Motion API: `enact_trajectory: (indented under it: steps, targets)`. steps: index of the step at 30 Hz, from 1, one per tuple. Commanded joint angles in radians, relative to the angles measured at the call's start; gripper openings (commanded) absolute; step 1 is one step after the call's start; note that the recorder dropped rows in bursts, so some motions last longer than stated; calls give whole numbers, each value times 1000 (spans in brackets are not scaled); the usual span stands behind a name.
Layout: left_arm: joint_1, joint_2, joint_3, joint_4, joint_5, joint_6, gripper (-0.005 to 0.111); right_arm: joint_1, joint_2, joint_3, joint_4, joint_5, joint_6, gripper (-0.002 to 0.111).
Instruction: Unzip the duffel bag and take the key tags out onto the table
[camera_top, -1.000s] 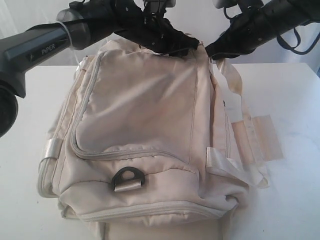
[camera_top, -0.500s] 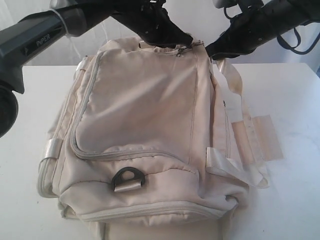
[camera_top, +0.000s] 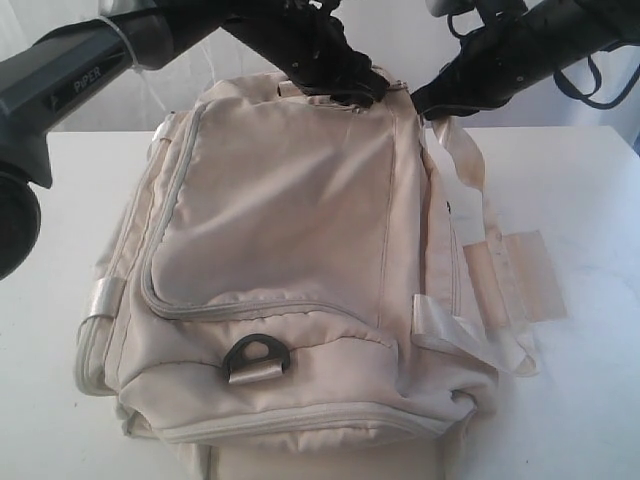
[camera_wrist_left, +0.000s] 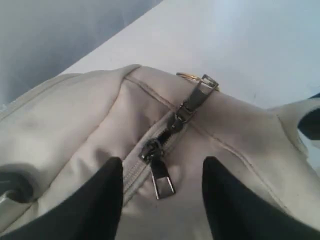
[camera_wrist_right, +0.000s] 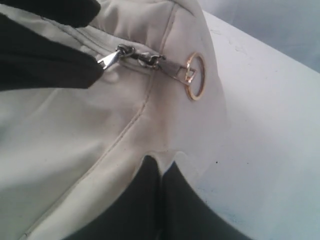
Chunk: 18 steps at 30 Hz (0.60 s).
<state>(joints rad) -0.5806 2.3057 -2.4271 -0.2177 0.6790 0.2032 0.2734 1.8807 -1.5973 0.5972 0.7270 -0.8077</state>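
Observation:
The cream duffel bag lies zipped on the white table. At its far end my left gripper hovers open over the top zipper. In the left wrist view the left gripper straddles a grey zipper pull without touching it. A second pull carrying a gold ring lies just beyond. My right gripper is at the bag's far right corner. The right wrist view shows the right gripper shut on a fold of bag fabric. The key tags are hidden.
Pale webbing handles trail off the bag's right side onto the table. A black D-ring sits on the near end, above a lower zipper. Bare tabletop shows on both sides of the bag.
My left gripper has shifted slightly over the far zipper pull, now covering it in the exterior view. The right gripper and bag have stayed still.

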Motion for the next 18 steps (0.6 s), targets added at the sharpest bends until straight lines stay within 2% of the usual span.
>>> enact_trajectory:
  steps: [1,11,18]
  targets:
    - [-2,32,-6,-21,2,10,52,-5,-34,-12,39,-28,1,0]
    - [-2,45,-6,-21,-41,8,40,-5,-34,-12,39,-28,1,0]
    - [-2,45,-6,-21,-41,8,10,-5,-34,-12,39,-28,1,0]
